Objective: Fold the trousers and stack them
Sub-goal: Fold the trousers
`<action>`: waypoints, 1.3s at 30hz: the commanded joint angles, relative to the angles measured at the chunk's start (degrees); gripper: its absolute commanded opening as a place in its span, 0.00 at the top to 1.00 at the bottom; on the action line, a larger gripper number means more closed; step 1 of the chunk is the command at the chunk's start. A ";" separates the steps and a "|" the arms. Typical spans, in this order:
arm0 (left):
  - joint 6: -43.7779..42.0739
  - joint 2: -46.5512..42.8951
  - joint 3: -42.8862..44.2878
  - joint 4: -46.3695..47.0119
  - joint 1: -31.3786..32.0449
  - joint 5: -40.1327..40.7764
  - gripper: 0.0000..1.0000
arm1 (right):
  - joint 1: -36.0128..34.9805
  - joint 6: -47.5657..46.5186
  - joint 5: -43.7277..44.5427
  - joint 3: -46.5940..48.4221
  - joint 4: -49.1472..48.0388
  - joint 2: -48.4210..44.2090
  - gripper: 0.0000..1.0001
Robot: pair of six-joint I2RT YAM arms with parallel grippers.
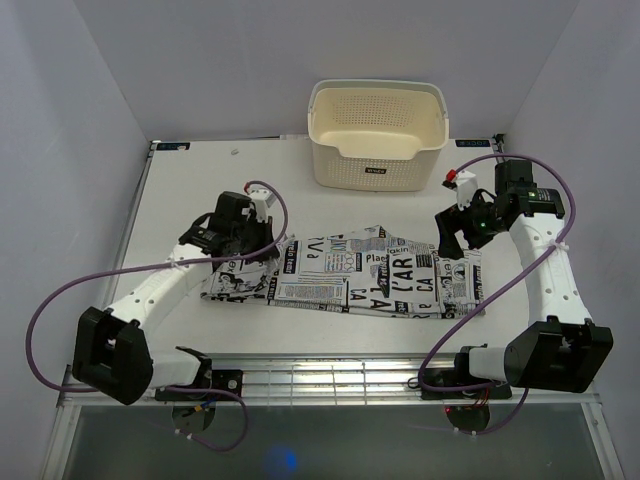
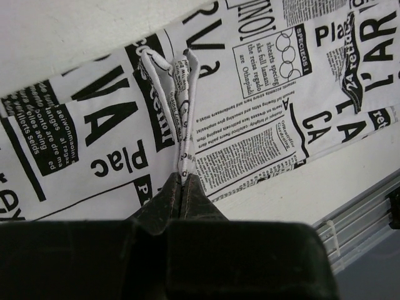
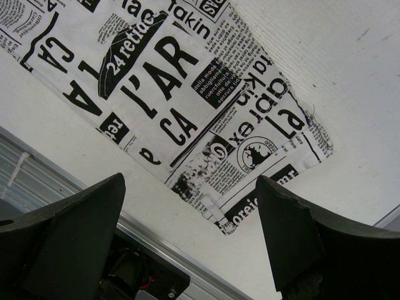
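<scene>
So, top view first: the trousers (image 1: 370, 278) lie as a long folded strip on the counter (image 1: 190, 190), with the left part lifted off it by the left tool, on the arms' side of the basket (image 1: 378, 130) and well apart from it. The left tool (image 1: 258, 248) sits at the end of the strip off to the basket's left. The right tool (image 1: 455, 238) hangs over the other end, off to the basket's right.

Left wrist view: the left tool is clamped fully shut on a thin pinched-up ridge of the trousers (image 2: 182, 119). It looks like a couple of layers are gathered between its tips, but I can't tell how many it really has.

Right wrist view: the right tool (image 3: 190, 212) is spread wide with nothing in it, hovering above a corner of the trousers (image 3: 206, 94). The cloth lies flat on the counter there, and as far as I can see it's untouched.

What worries me, and this is just my guess: that left pinch is tiny. If it carries the end over, it might take only the top layer, so the strip peels apart instead of folding. The cloth could also slip out halfway. And nothing pins the right end, so the whole strip could slide and the fold could come out crooked.
</scene>
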State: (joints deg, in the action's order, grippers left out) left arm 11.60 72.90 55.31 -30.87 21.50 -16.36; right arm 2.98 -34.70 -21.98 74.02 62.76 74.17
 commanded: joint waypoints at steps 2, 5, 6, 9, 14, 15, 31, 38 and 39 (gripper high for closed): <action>9.66 -2.68 -3.44 8.10 5.56 8.96 1.00 | 0.18 0.95 -0.61 -0.45 -0.89 -0.52 0.10; 11.69 -1.63 -4.16 10.30 8.73 11.26 1.00 | 0.18 1.12 -0.26 -0.63 -0.80 -0.52 0.10; 11.96 -1.19 -3.90 10.39 9.17 11.52 1.00 | 0.18 1.12 -0.17 -0.72 -0.63 -0.43 0.10; 13.36 1.10 -2.14 10.04 10.05 13.54 1.00 | 0.18 1.12 -0.08 -0.89 -0.45 -0.17 0.10; 15.82 4.08 1.29 10.66 14.35 15.48 1.00 | 0.18 1.21 0.18 -0.54 -0.27 0.53 0.10; 16.09 4.70 2.42 10.75 15.06 15.57 1.00 | 0.18 1.21 0.18 -0.37 -0.18 0.62 0.10; 21.10 18.41 8.06 11.80 22.36 17.15 1.00 | 0.18 0.86 -0.08 -0.36 0.26 1.77 0.10; 22.33 21.48 8.76 12.50 24.47 17.33 1.00 | 0.18 0.77 -0.35 -1.16 -0.10 1.94 0.10; 22.59 21.84 8.94 12.50 24.47 17.07 1.00 | 0.18 0.77 -0.43 -1.24 -0.01 2.03 0.10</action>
State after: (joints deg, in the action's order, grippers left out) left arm 32.34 94.98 61.52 -20.51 45.50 1.08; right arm 2.98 -34.44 -21.23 73.23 62.89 75.90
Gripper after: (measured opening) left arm 0.019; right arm 0.904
